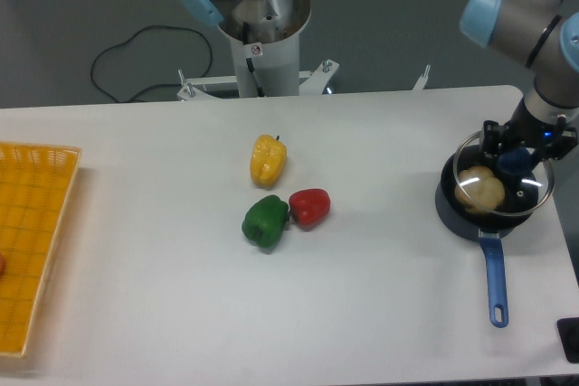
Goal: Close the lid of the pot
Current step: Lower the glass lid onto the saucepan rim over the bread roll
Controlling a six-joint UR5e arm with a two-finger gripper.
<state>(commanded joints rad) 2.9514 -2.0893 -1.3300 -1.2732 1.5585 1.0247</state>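
Observation:
The pot (450, 210) is a dark round saucepan at the right of the table, its bright-blue handle (494, 279) pointing toward the front edge. A pale round food item (478, 189) lies inside it. The clear glass lid (479, 178) hangs just over the pot, shifted slightly right of centre and a little tilted. My gripper (518, 159) comes down from above and is shut on the lid's dark blue knob. Whether the lid's rim touches the pot's rim is unclear.
A yellow pepper (268, 159), a green pepper (265, 221) and a red pepper (310, 206) lie together mid-table. A yellow basket (34, 241) sits at the left edge. The arm's base column (262, 38) stands behind the table. The pot sits close to the table's right edge.

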